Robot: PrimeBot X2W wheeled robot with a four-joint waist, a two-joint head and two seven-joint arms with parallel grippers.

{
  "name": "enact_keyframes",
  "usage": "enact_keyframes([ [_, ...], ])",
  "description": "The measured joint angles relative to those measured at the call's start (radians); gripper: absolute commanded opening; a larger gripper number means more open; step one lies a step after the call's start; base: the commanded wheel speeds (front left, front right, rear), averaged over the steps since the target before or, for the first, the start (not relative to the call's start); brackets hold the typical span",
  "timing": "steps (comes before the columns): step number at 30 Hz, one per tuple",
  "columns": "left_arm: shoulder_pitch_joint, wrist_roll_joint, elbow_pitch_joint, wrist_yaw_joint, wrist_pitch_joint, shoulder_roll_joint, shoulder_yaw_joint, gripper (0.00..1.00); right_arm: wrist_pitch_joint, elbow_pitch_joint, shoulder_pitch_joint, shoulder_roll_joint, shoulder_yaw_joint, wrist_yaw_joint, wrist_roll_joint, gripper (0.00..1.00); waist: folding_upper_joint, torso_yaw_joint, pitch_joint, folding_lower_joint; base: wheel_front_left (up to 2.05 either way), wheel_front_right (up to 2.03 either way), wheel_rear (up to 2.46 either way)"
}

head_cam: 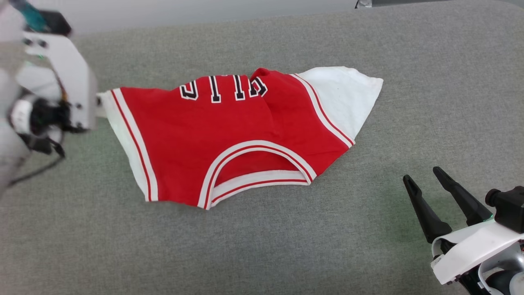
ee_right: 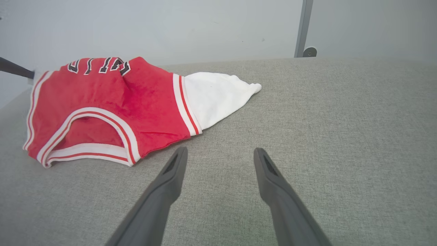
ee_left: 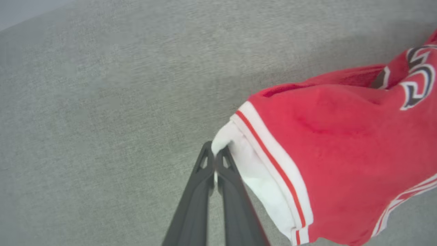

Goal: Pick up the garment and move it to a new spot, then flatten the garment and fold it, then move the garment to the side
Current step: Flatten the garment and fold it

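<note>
Red garment (head_cam: 229,135) lies crosswise, left to right, neckline (head_cam: 254,146) nearest.

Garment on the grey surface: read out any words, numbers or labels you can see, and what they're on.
"LL", probably: two strokes of the black, white-outlined print on the red garment, upside down in the head view, cut by a fold.
Neighbouring letters: too hidden and creased to read.
No other label, brand or number is legible.

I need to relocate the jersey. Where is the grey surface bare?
Bare: the strip of grey surface nearer than the garment, and the stretch right of it, beyond the open right gripper. Crowded: the left, where the left gripper pinches a sleeve.
</note>
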Motion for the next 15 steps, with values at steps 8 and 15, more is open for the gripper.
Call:
enact_keyframes([
  [8,0.010,-0.031,0.030,-0.041,-0.077,-0.124,0.037,0.00,0.001,-0.003,-0.001,0.003,0.011,0.000,-0.001,1.00,0.0000,-0.006,0.010,0.0000,0.00,0.00,0.00],
  [15,-0.020,-0.023,0.044,-0.055,-0.094,-0.216,0.039,0.00,0.006,-0.001,-0.009,0.008,0.032,0.000,0.000,1.00,0.0000,-0.005,0.019,0.0000,0.00,0.00,0.00],
])
